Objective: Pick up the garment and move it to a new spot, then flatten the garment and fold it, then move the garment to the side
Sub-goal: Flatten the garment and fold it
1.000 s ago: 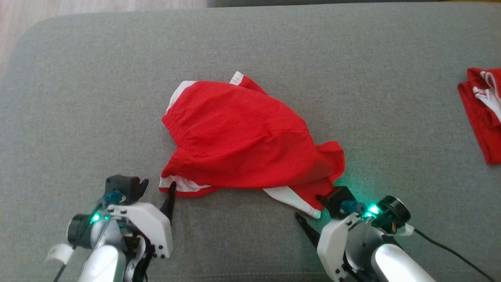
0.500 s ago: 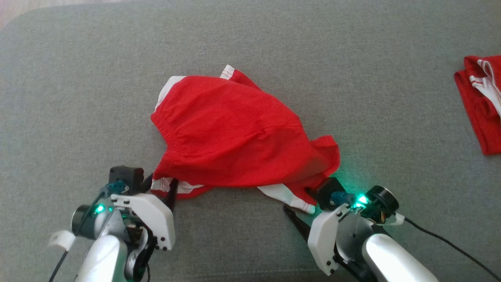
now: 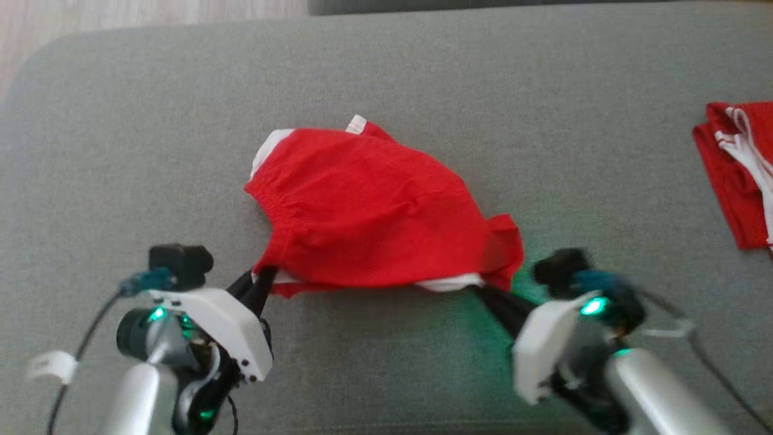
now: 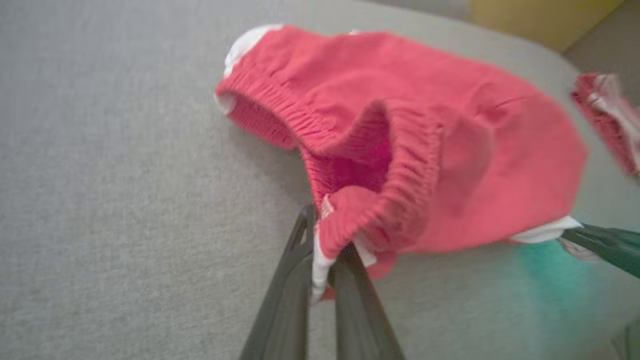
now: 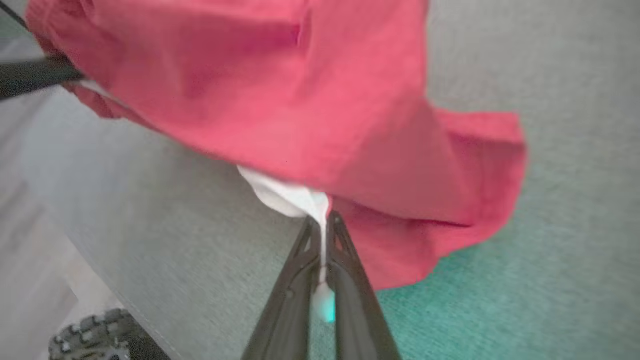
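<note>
slippage is the main worry. the left gripper [image 3: 264,278] has its jaws closed on a thin pinch of white edging and red hem at the near left corner of the garment [image 3: 368,205]. the right gripper [image 3: 480,290] is clamped shut on a narrow tongue of white trim [image 5: 287,195] at the near right corner. both holds look shallow, so a quick lift or an uneven pull could draw the cloth out of one pair of fingers, leaving the shorts dangling from one corner. the left pinch sits beside the gathered waistband [image 4: 405,165], which gapes like a pouch. if only one layer is caught, the piece may balloon or twist rather than hang flat. dragging it low would rub it on the grey cushion [image 3: 423,72] and bunch it up, and a carry to the right could drop it onto the second red garment [image 3: 734,175] lying there. the shorts sit mid-cushion, near edge seemingly raised, far part resting. the cloth is soft, matte and limp, creasing into broad folds. the waistband is ribbed and puckered by elastic, and the white panels are smoother. the cushion is a fine, slightly nubby weave with a rounded corner.
</note>
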Tool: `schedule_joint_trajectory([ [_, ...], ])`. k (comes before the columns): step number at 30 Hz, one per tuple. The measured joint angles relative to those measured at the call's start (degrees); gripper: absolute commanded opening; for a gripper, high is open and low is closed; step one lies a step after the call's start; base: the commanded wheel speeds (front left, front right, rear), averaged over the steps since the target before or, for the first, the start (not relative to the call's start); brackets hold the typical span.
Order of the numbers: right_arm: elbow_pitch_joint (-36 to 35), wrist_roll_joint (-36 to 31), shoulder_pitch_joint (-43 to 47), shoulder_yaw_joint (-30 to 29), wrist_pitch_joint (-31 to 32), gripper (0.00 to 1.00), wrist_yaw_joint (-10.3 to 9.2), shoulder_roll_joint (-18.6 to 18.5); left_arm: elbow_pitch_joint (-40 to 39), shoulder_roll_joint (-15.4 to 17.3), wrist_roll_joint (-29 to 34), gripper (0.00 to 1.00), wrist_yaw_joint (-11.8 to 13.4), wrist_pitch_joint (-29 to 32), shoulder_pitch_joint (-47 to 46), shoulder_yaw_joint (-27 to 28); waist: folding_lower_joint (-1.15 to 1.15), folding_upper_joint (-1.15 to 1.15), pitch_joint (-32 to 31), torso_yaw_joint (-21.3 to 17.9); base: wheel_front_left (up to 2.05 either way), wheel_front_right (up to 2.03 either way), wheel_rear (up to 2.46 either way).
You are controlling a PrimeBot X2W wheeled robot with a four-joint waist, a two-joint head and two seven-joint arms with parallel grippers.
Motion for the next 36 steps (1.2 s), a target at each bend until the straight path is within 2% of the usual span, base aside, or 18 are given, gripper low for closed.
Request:
schedule_joint_trajectory([
  [5, -15.3, 11.3, 3.8, -7.4, 3.7, 0.00, 0.00, -6.3, -12.2, 0.0, -9.2, 0.00, -0.6, 5.8, 1.4, 2.4, 0.00, 0.00, -2.8, 0.0, 0.00, 0.00, 0.00],
  [9, -27.0, 20.6, 6.8, -15.4, 7.4, 0.00, 0.00, -11.1, -20.8, -0.2, -17.6, 0.00, -0.9, 10.5, 1.4, 4.5, 0.00, 0.00, -5.3, -0.3, 0.00, 0.00, 0.00],
  [15, -38.0, 28.7, 10.7, -28.0, 13.4, 0.00, 0.00, -15.9, -31.4, -1.4, -28.1, 0.00, 1.1, 17.7, 1.5, 5.0, 0.00, 0.00, -8.8, -1.5, 0.00, 0.00, 0.00],
  [19, -43.4, 32.5, 10.6, -36.2, 17.1, 0.00, 0.00, -17.9, -38.6, -2.0, -34.8, 0.00, 4.3, 22.9, 1.2, 3.4, 0.00, 0.00, -9.7, -2.6, 0.00, 0.00, 0.00],
  [24, -45.0, 34.2, 5.6, -44.4, 21.3, 0.00, 0.00, -23.4, -41.8, -2.5, -42.6, 0.00, 12.0, 30.0, -4.7, 2.4, 0.00, 0.00, -8.1, -2.7, 0.00, 0.00, 0.00],
  [28, -41.6, 33.8, -2.1, -44.4, 23.2, 0.00, 0.00, -28.0, -40.9, -2.8, -43.3, 0.00, 16.7, 34.5, -14.5, 2.1, 0.00, 0.00, -5.2, -2.8, 0.00, 0.00, 0.00],
  [32, -34.8, 30.5, -9.0, -38.4, 22.5, 0.00, 0.00, -29.4, -33.9, -2.5, -41.3, 0.00, 18.2, 35.7, -24.5, 1.7, 0.00, 0.00, -0.9, -2.6, 0.00, 0.00, 0.00],
  [36, -26.9, 24.6, -22.5, -28.8, 18.0, 0.00, 0.00, -29.1, -20.0, -2.0, -34.0, 0.00, 18.1, 32.7, -37.2, 0.7, 0.00, 0.00, 4.7, -2.2, 0.00, 0.00, 0.00],
])
